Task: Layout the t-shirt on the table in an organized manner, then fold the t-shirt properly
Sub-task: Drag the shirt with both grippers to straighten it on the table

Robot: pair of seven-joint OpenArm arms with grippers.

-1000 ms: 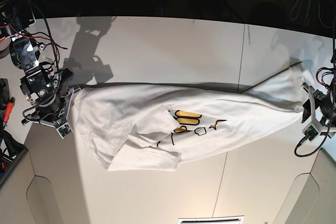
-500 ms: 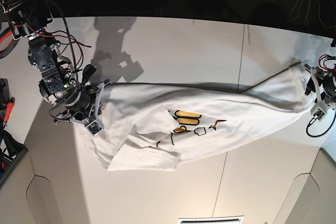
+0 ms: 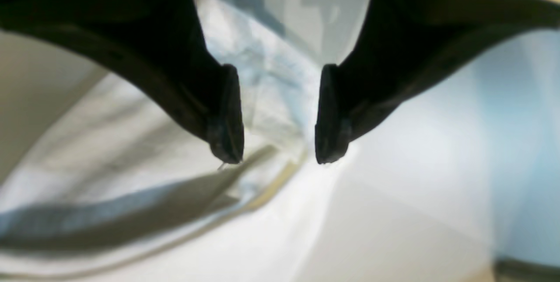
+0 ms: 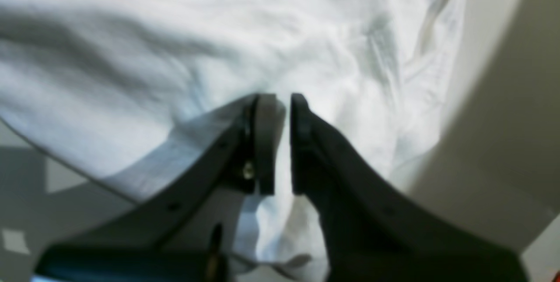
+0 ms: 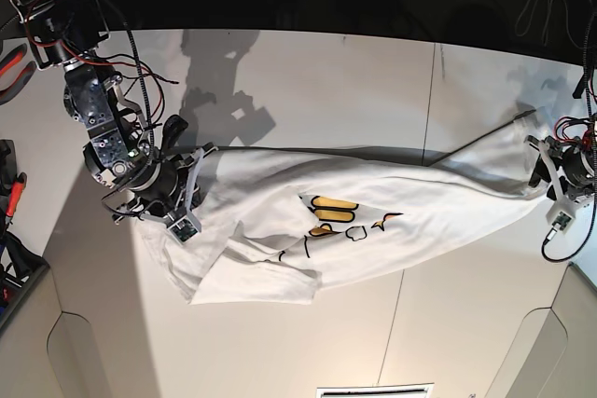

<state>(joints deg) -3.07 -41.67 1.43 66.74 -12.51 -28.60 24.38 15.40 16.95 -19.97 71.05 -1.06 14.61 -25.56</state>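
Right tool (image 4: 280, 142) sits over the bunched end of the t-shirt (image 5: 354, 212) on the base view's left, its jaws drawn close with only a thin slot between them; cloth shows through that slot in the right wrist view, but I judge it shut above the shirt, holding nothing. Left tool (image 3: 278, 115) stands wide at the far end on the base view's right, and the hem edge lies between its fingers (image 3: 227, 115) without either pad touching it, so nothing is gripped there.

The shirt lies as one long crumpled band across the white surface (image 5: 308, 81), its long axis running from one arm to the other and dipping a little toward the right arm's end. The orange-and-yellow print shows near the middle, half buried in a crease, and a flap is folded under along the near edge. Each arm is nearest its own end of the band; whatever spreading comes next turns on pulling across that long axis, since the cloth is already stretched lengthwise but hardly opened sideways.

Against the earlier frames, the right tool has travelled inward over the cloth. The left tool has come down toward the hem, while the print and the middle of the shirt have not shifted
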